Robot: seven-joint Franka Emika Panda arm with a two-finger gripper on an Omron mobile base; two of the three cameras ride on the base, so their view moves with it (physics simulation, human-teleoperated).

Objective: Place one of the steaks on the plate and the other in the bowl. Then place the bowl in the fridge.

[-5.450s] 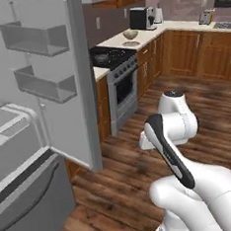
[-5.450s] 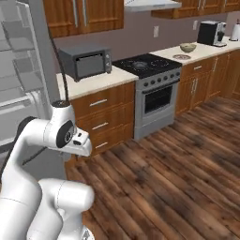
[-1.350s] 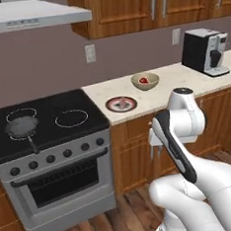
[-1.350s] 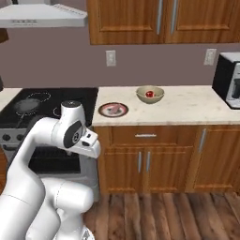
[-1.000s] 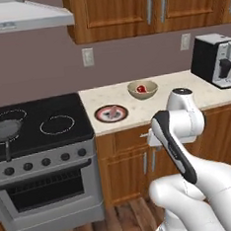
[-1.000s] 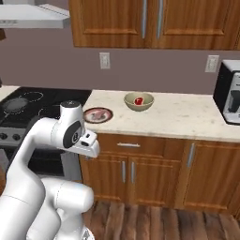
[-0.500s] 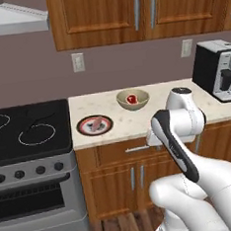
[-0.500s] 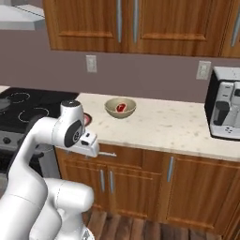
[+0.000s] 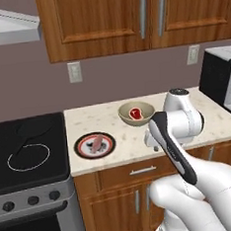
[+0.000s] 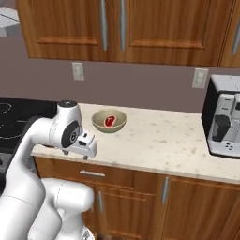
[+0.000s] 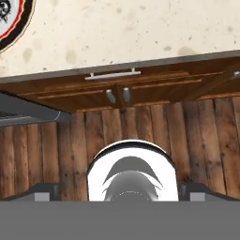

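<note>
The tan bowl stands on the pale counter with a red steak inside it. To its left the black-rimmed plate carries the other steak. A slice of that plate shows at the top left of the hand view. My gripper hangs folded near the counter's front edge, pointing down at the cabinet fronts and floor. It is open with nothing in it, its fingertips wide apart. The fridge is out of view.
A black cooktop adjoins the counter on the left, under a range hood. A coffee machine stands at the counter's right end. Wooden wall cabinets hang above, with a drawer handle below the counter edge.
The base has driven from the open fridge past the stove to this counter, so the whole scene shifted. Plate and bowl now sit closer and lower in view. The arm keeps its folded pose, gripper open.
</note>
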